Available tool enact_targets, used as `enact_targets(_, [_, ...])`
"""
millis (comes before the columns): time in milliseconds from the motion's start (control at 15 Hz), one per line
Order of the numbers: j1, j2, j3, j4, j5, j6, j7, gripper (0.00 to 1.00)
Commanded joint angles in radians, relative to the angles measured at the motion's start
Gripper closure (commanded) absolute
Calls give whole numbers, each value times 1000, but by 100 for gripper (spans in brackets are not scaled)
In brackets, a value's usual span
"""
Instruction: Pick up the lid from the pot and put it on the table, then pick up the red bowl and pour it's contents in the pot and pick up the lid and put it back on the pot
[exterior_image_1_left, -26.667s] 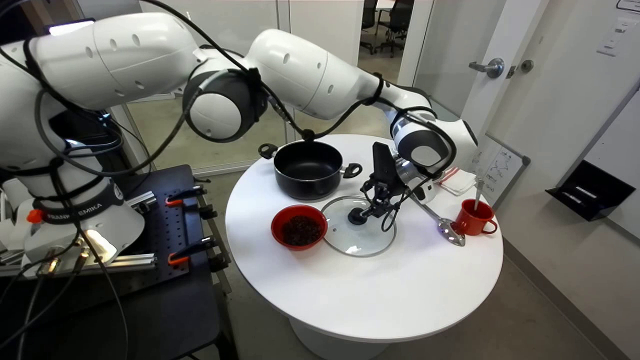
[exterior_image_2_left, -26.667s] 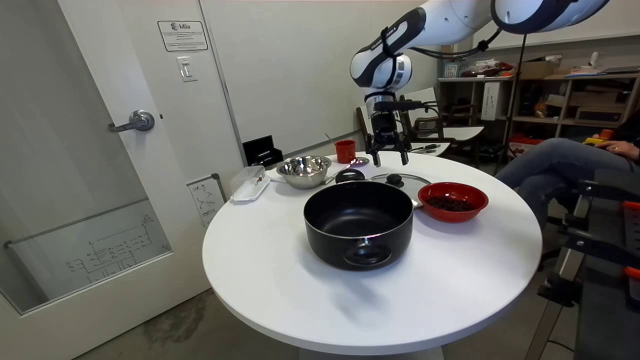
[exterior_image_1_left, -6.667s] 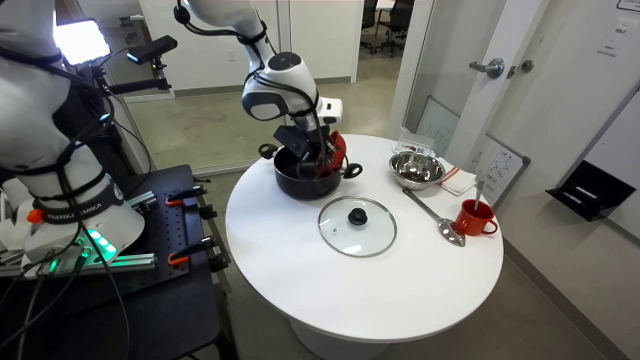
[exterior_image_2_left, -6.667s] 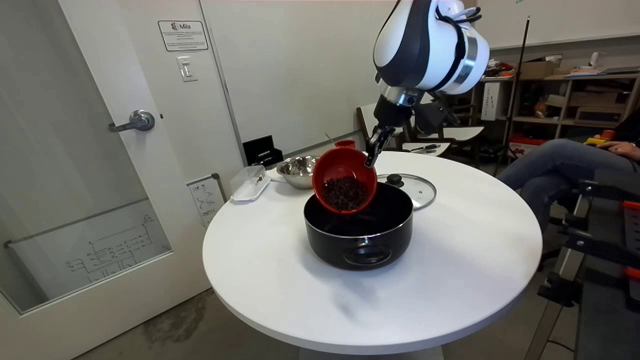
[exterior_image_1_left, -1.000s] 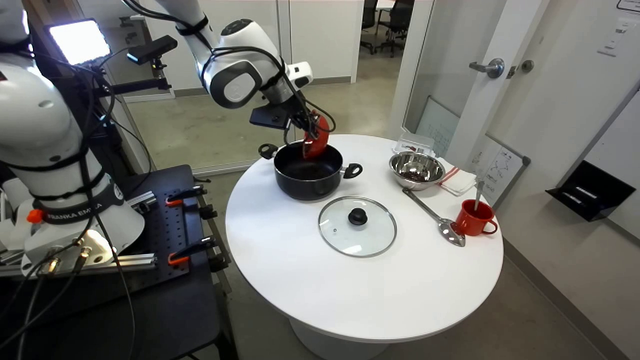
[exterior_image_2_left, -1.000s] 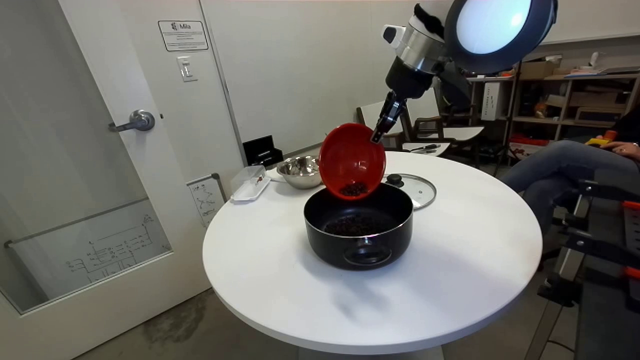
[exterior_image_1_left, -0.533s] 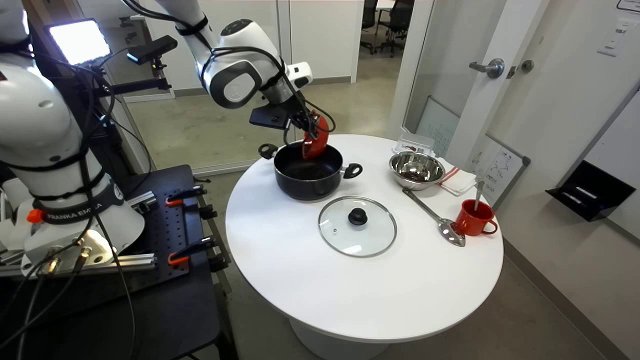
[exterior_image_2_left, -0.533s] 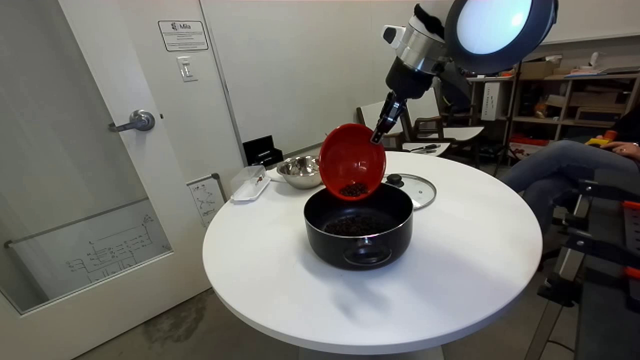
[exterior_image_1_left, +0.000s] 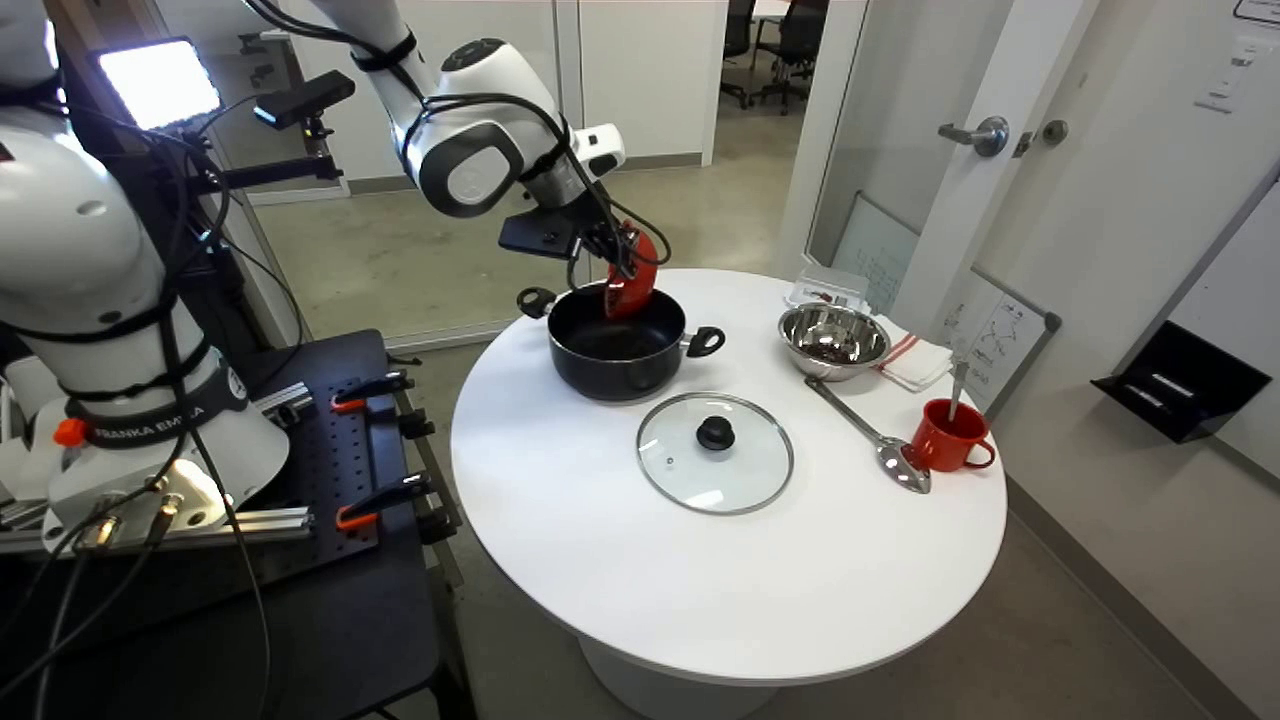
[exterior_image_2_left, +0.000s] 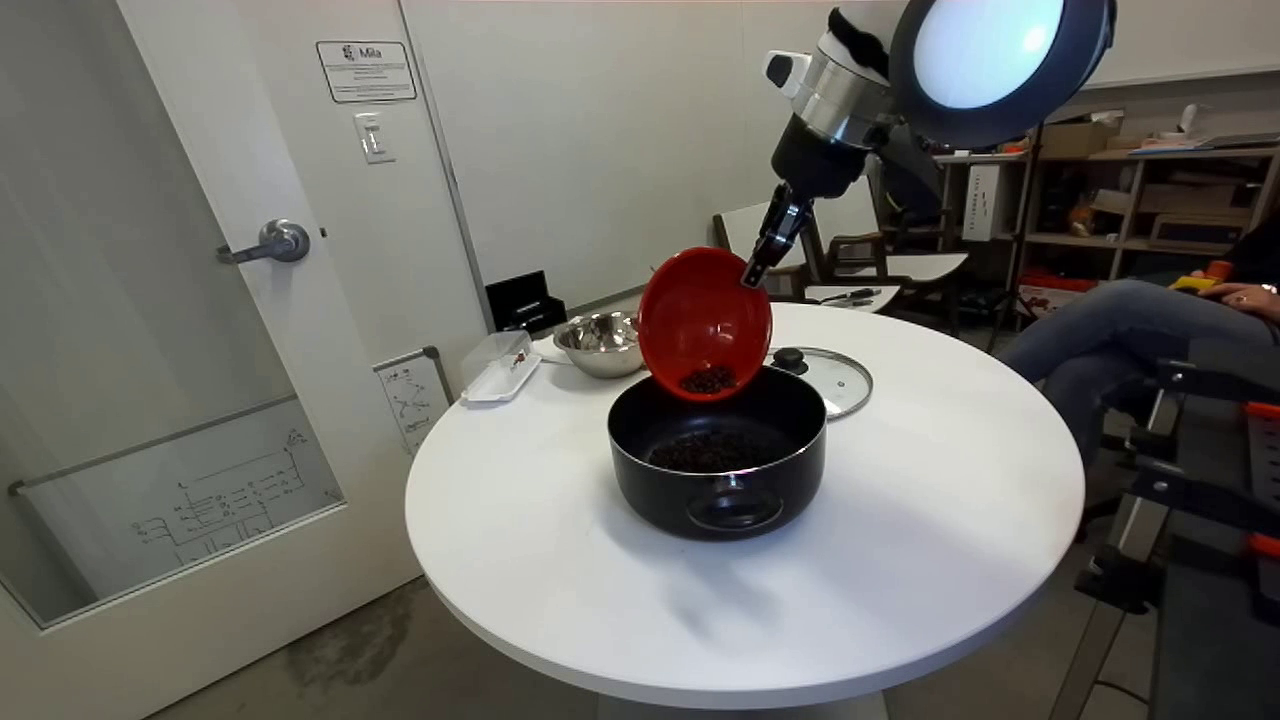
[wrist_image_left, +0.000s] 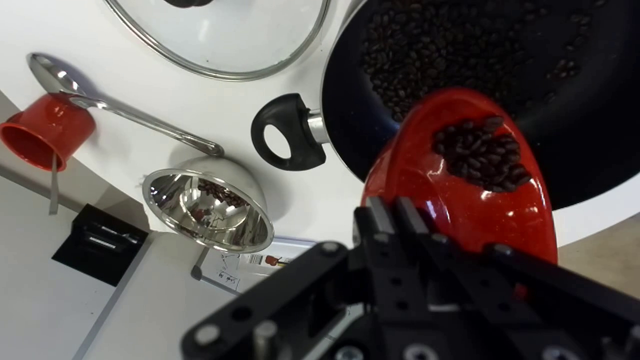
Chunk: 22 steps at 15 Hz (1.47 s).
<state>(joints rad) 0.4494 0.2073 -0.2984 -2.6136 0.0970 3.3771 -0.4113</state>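
Red bowl (exterior_image_2_left: 705, 310): away from its early place on the table (exterior_image_1_left: 740, 600) and aloft over the pot (exterior_image_1_left: 612, 378), higher and tipped more steeply than several seconds ago; within the last second it shows no visible shift.
Gripper (wrist_image_left: 392, 212): pressed together on the bowl's rim, one finger against the inside of the wall, the other outside.
Dark beans (wrist_image_left: 425, 55): spread over part of the pot's floor, with a smaller heap resting in the low side of the tipped bowl.
Pot: upright on the table; whether the bowl's lower edge touches it is hard to tell.
Lid (exterior_image_1_left: 715, 475): flat on the table just beside the pot, black knob up.
Steel bowl (exterior_image_1_left: 835, 345): upright on the table near one pot handle, some dark beans in its bottom.
Metal spoon (exterior_image_1_left: 905, 465): lying between the steel bowl and the red mug (exterior_image_1_left: 940, 445).
Red mug: upright, a utensil (exterior_image_1_left: 957, 388) standing in it.
Cloth (exterior_image_1_left: 918, 362): white with red stripes, just beside the steel bowl.
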Motion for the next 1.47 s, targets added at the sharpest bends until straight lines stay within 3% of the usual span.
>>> enact_targets(0, [-1, 29, -4, 24, 0, 32, -2, 98])
enact_targets(533, [9, 132, -27, 96, 23, 95, 3, 98])
enact_targets(667, [62, 156, -75, 109, 52, 126, -32, 98])
enact_targets(1000, [280, 177, -277, 180, 141, 79, -121, 98])
enact_targets(1400, [471, 218, -424, 194, 176, 77, -125, 98])
